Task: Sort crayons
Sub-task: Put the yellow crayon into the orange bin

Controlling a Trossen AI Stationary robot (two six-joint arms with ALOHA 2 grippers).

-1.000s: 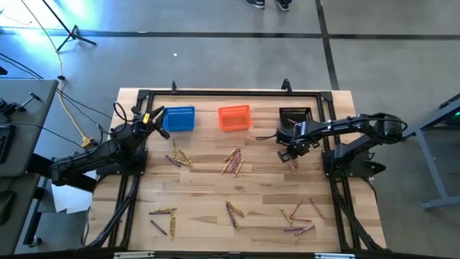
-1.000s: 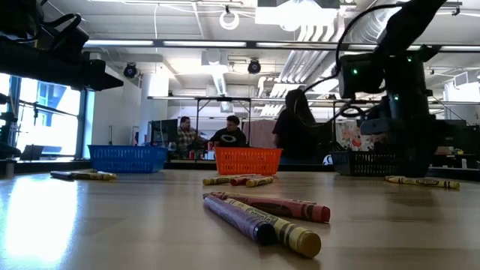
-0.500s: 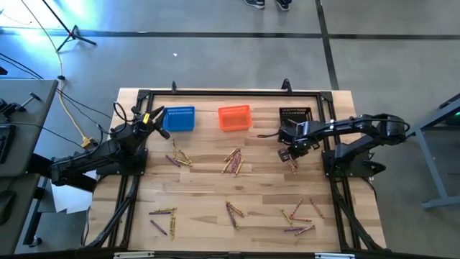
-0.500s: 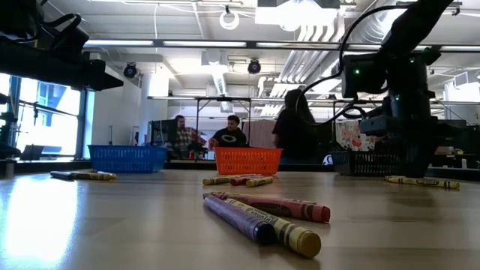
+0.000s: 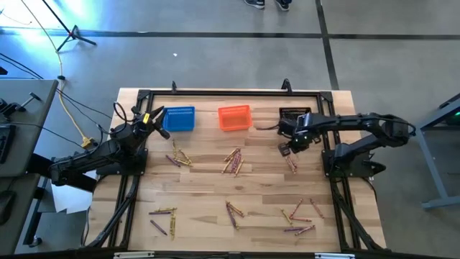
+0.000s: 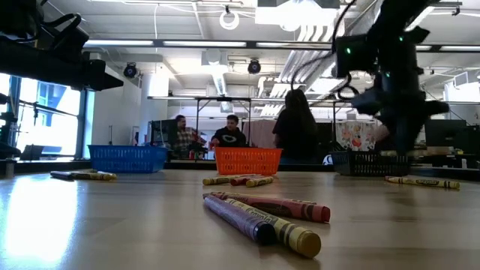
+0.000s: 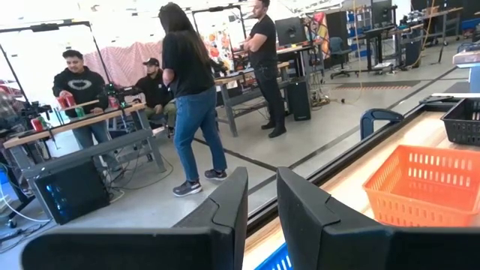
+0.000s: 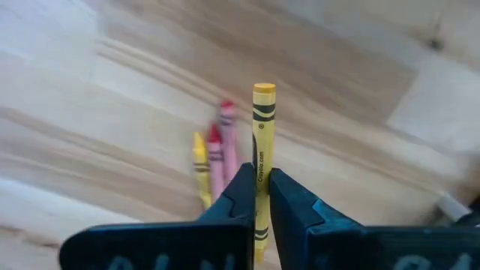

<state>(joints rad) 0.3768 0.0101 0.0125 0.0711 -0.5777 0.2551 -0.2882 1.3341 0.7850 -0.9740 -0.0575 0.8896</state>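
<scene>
Right end effector [image 5: 286, 148] now lifted off the desk [image 5: 201, 194] since a second ago, clamped on a yellow crayon [image 8: 260, 157] above its old cluster [image 8: 214, 161], near the black basket [image 5: 294, 115], likely drop next; left end effector [image 5: 152, 117] idle, slightly parted, by the blue basket [image 5: 180, 119].

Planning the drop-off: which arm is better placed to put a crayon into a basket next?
The right. Its gripper is shut on a yellow crayon, raised just in front of the black basket. The left gripper holds nothing, beside the blue basket.
</scene>
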